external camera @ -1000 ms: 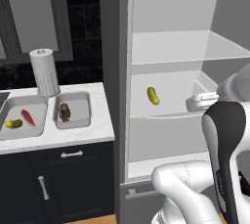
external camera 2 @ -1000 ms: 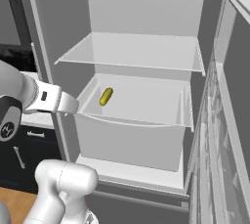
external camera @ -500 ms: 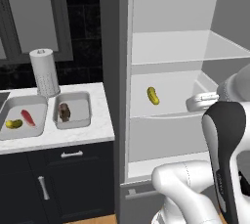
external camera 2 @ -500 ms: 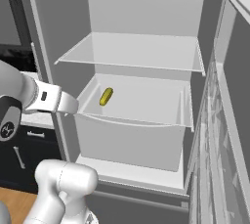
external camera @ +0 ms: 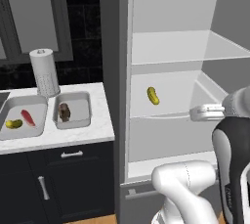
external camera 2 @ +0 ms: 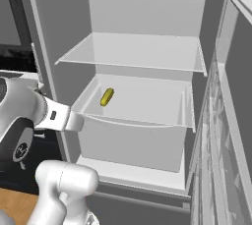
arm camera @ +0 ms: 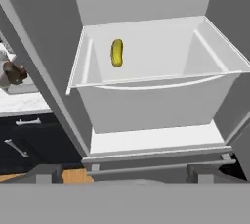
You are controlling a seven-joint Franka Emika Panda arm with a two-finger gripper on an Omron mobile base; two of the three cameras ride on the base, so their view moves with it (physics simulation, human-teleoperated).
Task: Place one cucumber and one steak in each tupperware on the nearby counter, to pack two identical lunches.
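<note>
A cucumber (external camera: 153, 96) lies alone in the open fridge (external camera 2: 147, 8), on the lower glass shelf, above the drawer. It sits near the left side of the shelf, a bit back from the front edge.

The tool (arm camera: 124, 173) is out in front of the fridge, well apart from the cucumber. Its two dark tips sit far apart at the bottom of the hand view, so it is wide open and holds nothing.

On the tabletop (external camera: 73, 137) to the left are two grey tubs. The left tub (external camera: 24, 105) has a cucumber (external camera: 13, 123) and a red steak (external camera: 28, 118) in it, so that lunch looks done. The right tub (external camera: 80, 98) has just a brown steak (external camera: 64, 112), so I think the fridge cucumber belongs there. A paper towel roll (external camera: 44, 71) stands behind the tubs.

The cucumber looks small, light and firm. It should not squash or break easily. But it is round and shiny, so it may roll or slip out of a loose grip. The best place to hold it is the middle, with the tips squeezing across its short, fat sides, not end to end. The tool must reach in over the lower shelf, between it and the upper shelf, to get the cucumber.
</note>
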